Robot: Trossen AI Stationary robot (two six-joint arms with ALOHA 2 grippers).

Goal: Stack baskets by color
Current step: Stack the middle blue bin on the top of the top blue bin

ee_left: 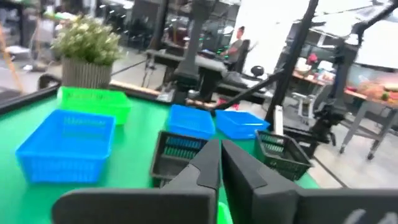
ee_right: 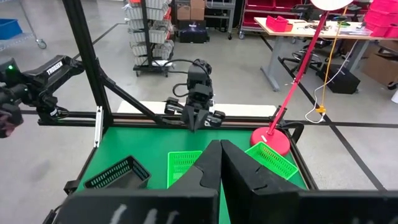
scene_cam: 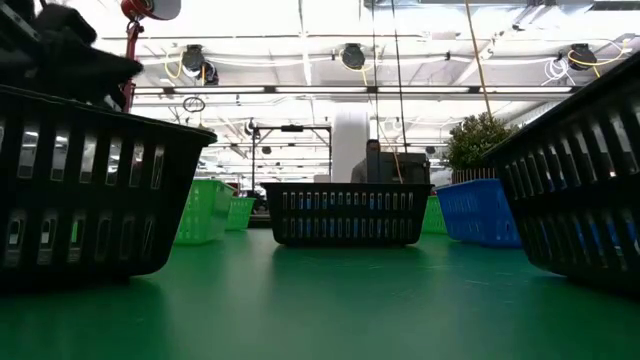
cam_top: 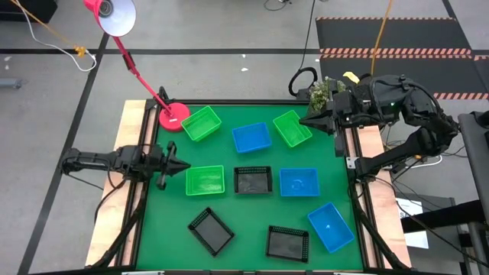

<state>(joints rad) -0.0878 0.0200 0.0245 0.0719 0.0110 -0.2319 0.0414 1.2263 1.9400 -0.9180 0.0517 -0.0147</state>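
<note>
Nothing is stacked yet: all 9 baskets sit apart on the green table (cam_top: 172,229). The left gripper (cam_top: 180,166) points level, well above the table's left edge, its jaws pressed together and empty, tips just beside the green basket (cam_top: 205,180) in the middle row. The right gripper (cam_top: 312,120) waits over the table's far right edge, jaws also pressed together and holding nothing.

The step in hand looks like the first pick, and that green basket is the likely target. To do it well, the left jaws need to spread first, then come down over the near short wall so 1 finger goes inside and 1 outside. A grip on the rim, not the floor, should lift it level. It can then go into the green basket by the lamp (cam_top: 201,123), near the pink lamp base (cam_top: 173,117).

The target green basket lies square to the table, open side up, long axis running left to right. The one by the lamp is turned at a slant, as is the third green basket (cam_top: 292,127), so the carried basket needs a wrist turn to match before lowering. The 3 blue and 3 black baskets lie between and nearer the front.
</note>
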